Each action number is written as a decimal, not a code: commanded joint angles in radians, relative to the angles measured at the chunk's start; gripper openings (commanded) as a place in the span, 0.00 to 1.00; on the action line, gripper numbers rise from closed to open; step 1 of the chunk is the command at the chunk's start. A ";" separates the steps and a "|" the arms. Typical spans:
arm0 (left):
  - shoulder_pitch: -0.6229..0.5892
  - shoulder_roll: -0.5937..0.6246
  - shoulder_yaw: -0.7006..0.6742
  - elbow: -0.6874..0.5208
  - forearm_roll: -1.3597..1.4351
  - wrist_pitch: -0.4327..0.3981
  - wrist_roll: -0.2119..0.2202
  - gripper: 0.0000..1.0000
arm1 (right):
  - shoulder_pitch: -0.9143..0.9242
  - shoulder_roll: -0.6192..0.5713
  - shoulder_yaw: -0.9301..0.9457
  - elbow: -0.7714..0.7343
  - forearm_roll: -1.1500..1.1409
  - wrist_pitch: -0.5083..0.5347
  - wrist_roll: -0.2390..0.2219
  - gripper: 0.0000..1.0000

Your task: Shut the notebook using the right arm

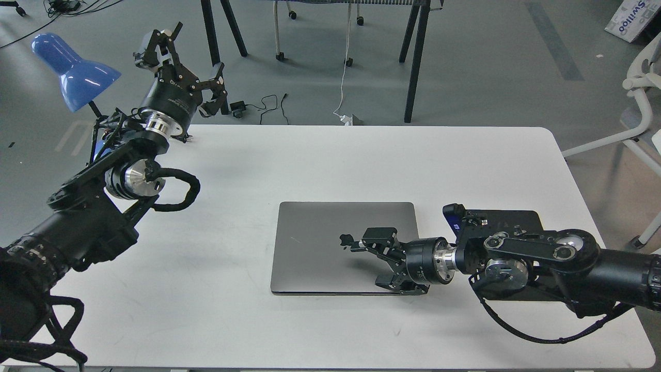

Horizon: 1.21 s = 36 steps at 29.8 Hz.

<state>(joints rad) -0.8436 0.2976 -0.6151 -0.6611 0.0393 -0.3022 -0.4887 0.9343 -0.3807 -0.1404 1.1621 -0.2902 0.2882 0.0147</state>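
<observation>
The space-grey notebook (320, 243) lies flat and shut on the white table (335, 160), lid up with its dark logo near my right gripper. My right arm comes in low from the right, with a small blue part (452, 217) at its wrist. My right gripper (374, 261) is open and empty, its fingers (379, 238) spread and resting on the right front part of the lid. My left gripper (181, 62) is open and empty, raised high above the table's far left corner.
A black mousepad (508, 219) lies right of the notebook, mostly under my right arm; the mouse is hidden. A blue desk lamp (72, 70) stands at the far left. Table legs, cables and a white chair (640, 88) stand beyond the table.
</observation>
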 commanded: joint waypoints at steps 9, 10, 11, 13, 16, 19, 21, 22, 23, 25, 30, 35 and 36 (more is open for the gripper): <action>0.000 0.000 0.000 0.000 0.001 0.000 0.000 1.00 | 0.011 0.003 0.373 -0.123 0.002 -0.001 0.002 1.00; 0.000 0.000 0.000 0.000 -0.001 0.000 0.000 1.00 | 0.008 0.005 0.418 -0.146 0.002 -0.004 0.004 1.00; 0.000 0.000 0.000 0.000 -0.001 0.000 0.000 1.00 | 0.008 0.005 0.471 -0.172 0.002 -0.004 0.007 1.00; 0.000 0.000 0.000 0.000 -0.001 0.000 0.000 1.00 | 0.005 0.005 0.562 -0.214 0.002 -0.006 0.007 1.00; 0.000 0.000 0.000 0.000 0.001 0.000 0.000 1.00 | 0.003 0.013 0.689 -0.272 0.005 -0.024 0.010 1.00; 0.000 -0.002 0.000 0.000 -0.001 0.000 0.000 1.00 | 0.001 0.023 0.795 -0.295 0.009 -0.052 0.013 1.00; 0.000 -0.002 0.000 0.000 -0.001 0.000 0.000 1.00 | -0.003 0.029 0.858 -0.303 0.016 -0.054 0.014 1.00; 0.000 -0.002 -0.002 0.000 -0.001 0.000 0.000 1.00 | -0.009 0.034 0.887 -0.303 0.019 -0.054 0.013 1.00; 0.000 -0.002 0.000 0.000 -0.001 0.000 0.000 1.00 | -0.015 0.037 0.912 -0.303 0.019 -0.049 0.014 1.00; 0.000 0.000 0.000 0.000 -0.001 0.000 0.000 1.00 | -0.037 0.037 0.973 -0.302 0.020 -0.037 0.014 1.00; 0.000 0.000 -0.002 0.000 -0.002 0.000 0.000 1.00 | -0.092 0.051 1.093 -0.302 0.071 0.049 0.014 1.00; 0.000 0.000 -0.002 0.000 -0.002 0.000 0.000 1.00 | -0.130 0.062 1.165 -0.300 0.155 0.092 0.019 1.00; 0.000 0.000 -0.002 0.000 -0.002 0.000 0.000 1.00 | -0.141 0.068 1.182 -0.300 0.175 0.103 0.025 1.00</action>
<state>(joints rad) -0.8436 0.2976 -0.6167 -0.6612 0.0365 -0.3022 -0.4887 0.8207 -0.3231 0.9990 0.8608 -0.1664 0.3647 0.0301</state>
